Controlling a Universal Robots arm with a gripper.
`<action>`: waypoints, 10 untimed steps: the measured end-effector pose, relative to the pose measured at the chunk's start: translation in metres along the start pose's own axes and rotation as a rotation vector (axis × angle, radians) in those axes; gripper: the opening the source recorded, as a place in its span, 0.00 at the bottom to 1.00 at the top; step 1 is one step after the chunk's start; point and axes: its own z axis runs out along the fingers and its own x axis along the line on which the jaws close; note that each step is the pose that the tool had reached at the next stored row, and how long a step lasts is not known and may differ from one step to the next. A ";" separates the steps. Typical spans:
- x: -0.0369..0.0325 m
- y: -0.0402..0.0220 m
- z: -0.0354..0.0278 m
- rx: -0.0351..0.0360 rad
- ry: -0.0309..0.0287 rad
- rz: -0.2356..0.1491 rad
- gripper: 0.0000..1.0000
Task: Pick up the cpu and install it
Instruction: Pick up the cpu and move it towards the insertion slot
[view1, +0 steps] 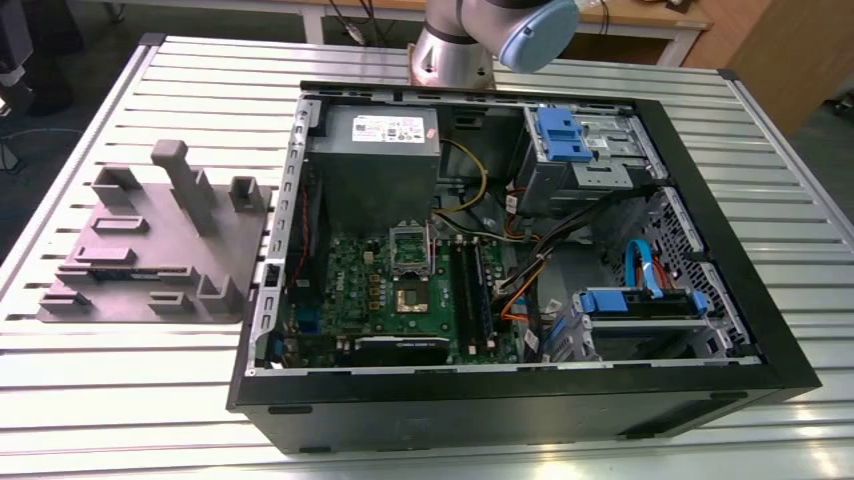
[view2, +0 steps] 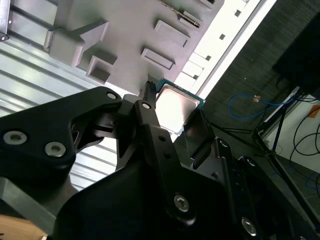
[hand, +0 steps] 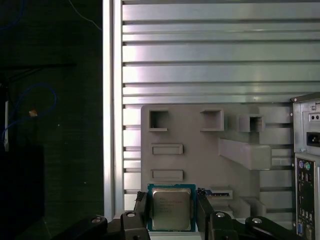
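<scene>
Above the grey tray (hand: 200, 160) on the table (hand: 200, 50), the tool (hand: 172, 220) grips the cpu (hand: 171, 207), its fingers (hand: 141, 214) pinching two opposite edges. The chip looks light, thin and stiff, with a slick metal top. I'd judge its underside fragile, so an edge hold suits it.

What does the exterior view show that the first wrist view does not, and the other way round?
Over the first wrist view, the exterior view adds the motherboard inside the open computer case, and the arm. The first wrist view adds the cpu, gripped on two sides by the end effector. Both share the grey moulded tray on the slatted table.
</scene>
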 end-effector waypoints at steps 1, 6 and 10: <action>0.0000 0.0000 0.0000 0.0000 0.0000 0.000 0.47; -0.0012 0.0001 -0.0001 -0.0008 0.0002 0.000 0.47; -0.0050 0.0002 0.0000 -0.0009 0.0001 0.000 0.47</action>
